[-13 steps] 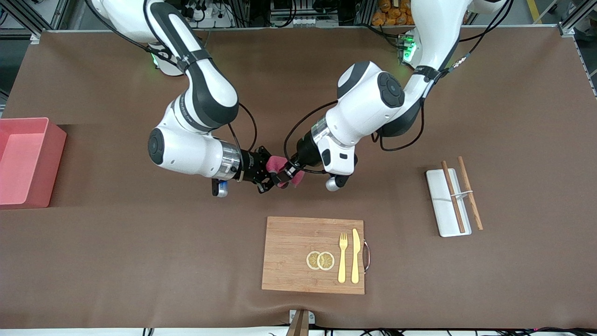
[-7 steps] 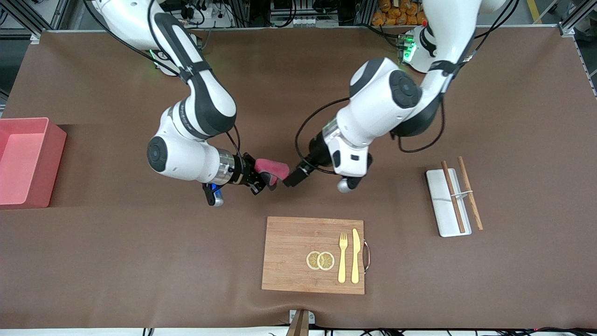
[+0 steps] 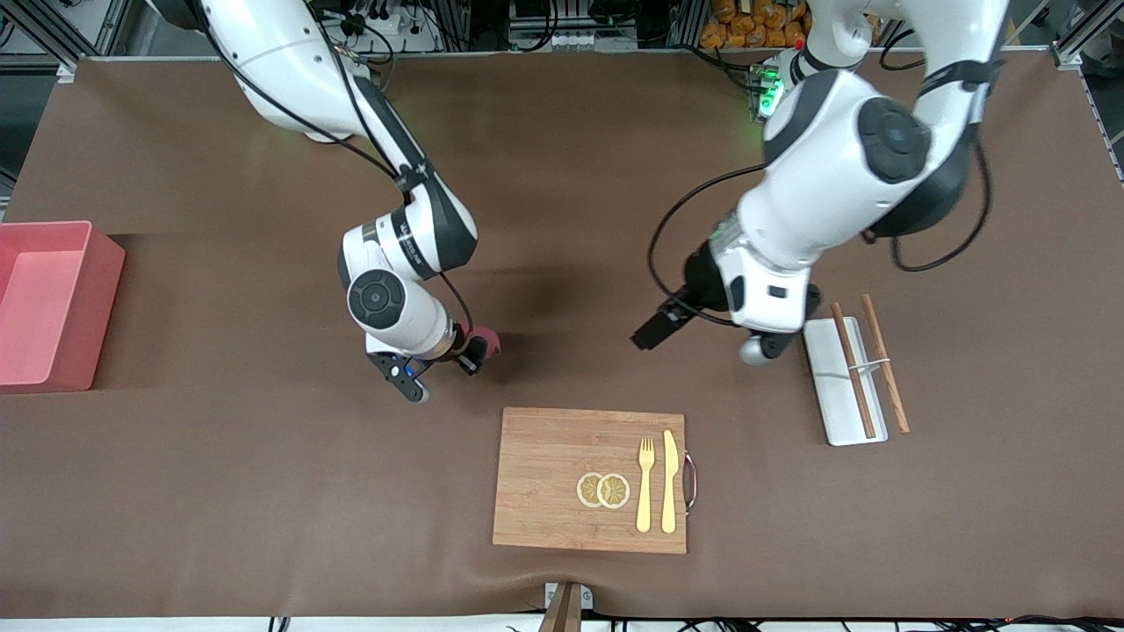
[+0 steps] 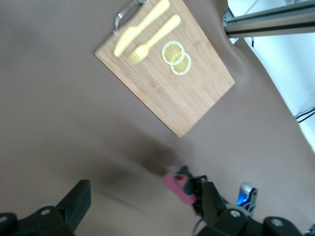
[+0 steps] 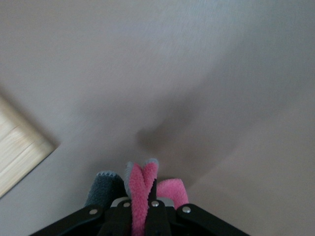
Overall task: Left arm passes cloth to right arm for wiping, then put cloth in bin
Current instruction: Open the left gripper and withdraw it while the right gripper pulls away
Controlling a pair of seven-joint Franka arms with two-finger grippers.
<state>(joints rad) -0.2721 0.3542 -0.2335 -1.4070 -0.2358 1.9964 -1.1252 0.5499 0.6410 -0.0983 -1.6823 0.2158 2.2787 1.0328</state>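
My right gripper (image 3: 471, 355) points down over the brown table between the two arms, just farther from the front camera than the cutting board. It is shut on the cloth (image 3: 486, 341). In the right wrist view the cloth's (image 5: 141, 189) pink and grey folds stick out past the shut right gripper (image 5: 141, 210). My left gripper (image 3: 655, 331) is open and empty, up over the table toward the white tray. In the left wrist view the left gripper (image 4: 142, 209) has its jaws wide apart, and the cloth (image 4: 175, 187) shows farther off. The salmon-pink bin (image 3: 98, 272) stands at the right arm's end of the table.
A wooden cutting board (image 3: 549, 474) with a yellow fork, a knife and lemon slices lies near the front camera. It also shows in the left wrist view (image 4: 197, 93). A white tray (image 3: 830, 377) with chopsticks lies toward the left arm's end.
The left gripper let go of the cloth and drew back toward the tray. The right gripper, shut on the cloth, turned downward and lowered toward the table.
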